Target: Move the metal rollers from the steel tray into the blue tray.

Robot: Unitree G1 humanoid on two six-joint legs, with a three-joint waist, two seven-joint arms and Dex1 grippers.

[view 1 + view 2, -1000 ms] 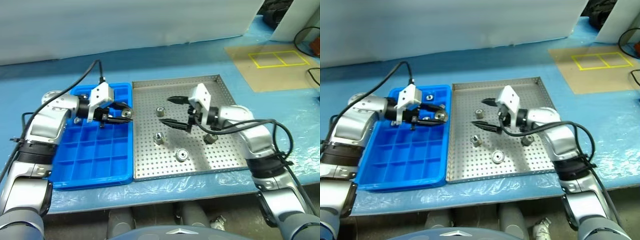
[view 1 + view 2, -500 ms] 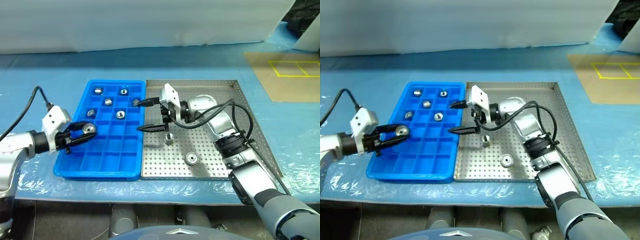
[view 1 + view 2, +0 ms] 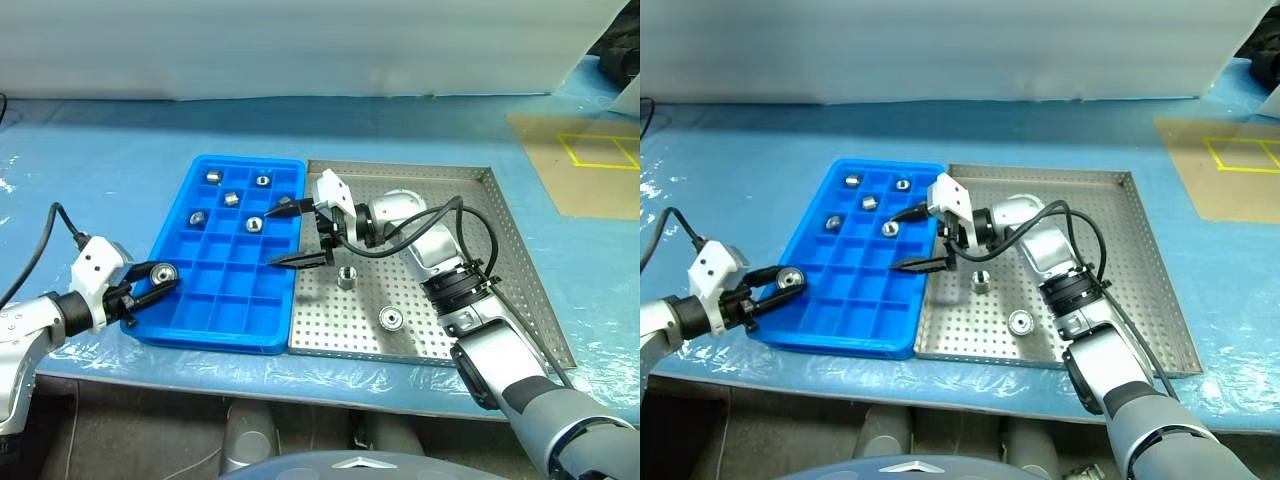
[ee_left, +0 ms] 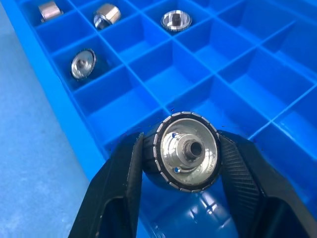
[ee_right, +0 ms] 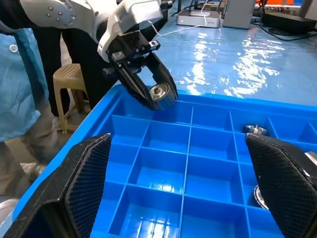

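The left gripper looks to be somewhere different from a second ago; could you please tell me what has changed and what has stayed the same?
The left gripper, shut on a metal roller throughout, moved from the blue tray's far inner part to its outer near edge. The right gripper stayed open and swung from over the steel tray to the blue tray's inner edge. Two rollers on the steel tray stayed put.

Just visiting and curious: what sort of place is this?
Probably a factory or workshop bench: a perforated steel tray of metal rollers, a blue tray for sorting them, and blue sheeting underneath.
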